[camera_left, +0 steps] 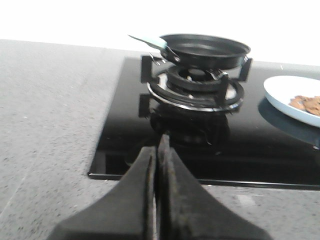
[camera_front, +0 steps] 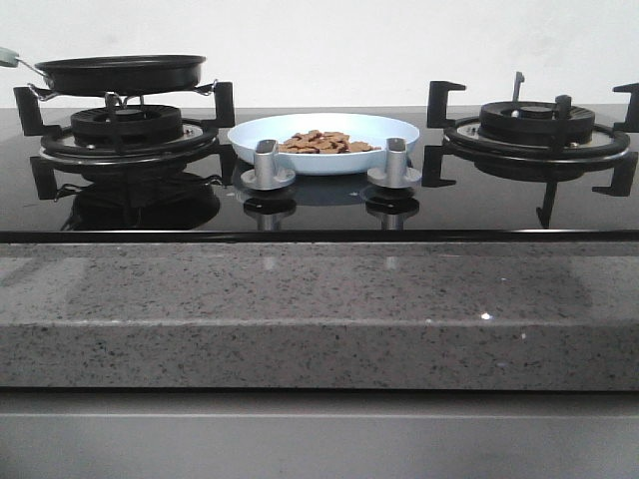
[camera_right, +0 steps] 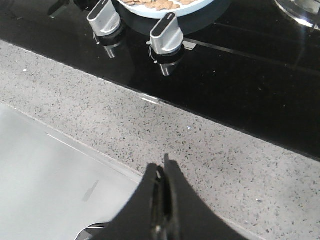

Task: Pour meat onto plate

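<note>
The pale blue-white plate (camera_front: pixel 329 135) rests on the black glass hob between the two burners, and the meat (camera_front: pixel 321 142) lies on it as a heap of small orange-brown pieces. The left wrist view shows part of the plate (camera_left: pixel 282 95) with meat (camera_left: pixel 306 103); the right wrist view catches its rim (camera_right: pixel 170 11) and some meat (camera_right: pixel 159 4). My left gripper (camera_left: pixel 158 145) is shut and empty, hanging over the hob's front-left edge. My right gripper (camera_right: pixel 164 167) is shut and empty above the granite counter in front of the knobs. Neither gripper appears in the front view.
A black frying pan (camera_front: pixel 120 72) with a pale green handle (camera_left: pixel 146 41) sits on the left burner (camera_front: pixel 125 125). The right burner (camera_front: pixel 539 125) stands bare. Two silver knobs (camera_front: pixel 266 165) (camera_front: pixel 395 162) rise in front of the plate. A speckled granite counter (camera_front: pixel 319 299) borders the hob.
</note>
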`<state>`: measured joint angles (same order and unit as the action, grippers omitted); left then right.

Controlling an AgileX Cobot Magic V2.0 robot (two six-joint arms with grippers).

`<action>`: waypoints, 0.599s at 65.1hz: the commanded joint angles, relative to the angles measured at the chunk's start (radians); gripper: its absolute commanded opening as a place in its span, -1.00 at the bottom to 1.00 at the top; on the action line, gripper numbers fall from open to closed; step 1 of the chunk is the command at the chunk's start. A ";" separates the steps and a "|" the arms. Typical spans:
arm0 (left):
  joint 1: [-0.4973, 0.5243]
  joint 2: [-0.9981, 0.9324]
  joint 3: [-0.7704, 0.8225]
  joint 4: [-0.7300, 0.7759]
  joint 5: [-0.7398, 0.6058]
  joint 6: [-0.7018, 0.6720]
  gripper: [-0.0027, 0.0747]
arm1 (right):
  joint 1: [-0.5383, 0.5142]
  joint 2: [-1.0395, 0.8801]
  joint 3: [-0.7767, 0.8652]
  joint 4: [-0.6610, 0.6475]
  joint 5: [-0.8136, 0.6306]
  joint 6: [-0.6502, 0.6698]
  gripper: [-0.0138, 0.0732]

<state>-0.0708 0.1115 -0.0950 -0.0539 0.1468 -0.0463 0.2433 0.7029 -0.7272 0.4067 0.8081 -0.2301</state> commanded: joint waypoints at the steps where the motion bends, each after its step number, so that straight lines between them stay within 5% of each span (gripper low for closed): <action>1: 0.004 -0.066 0.042 -0.010 -0.163 -0.002 -0.98 | -0.004 -0.004 -0.025 0.013 -0.051 -0.009 -0.85; 39: 0.054 -0.132 0.104 -0.008 -0.202 -0.002 -0.98 | -0.004 -0.004 -0.025 0.013 -0.052 -0.009 -0.85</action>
<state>-0.0181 -0.0029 0.0036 -0.0539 0.0354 -0.0463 0.2433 0.7029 -0.7272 0.4067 0.8081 -0.2301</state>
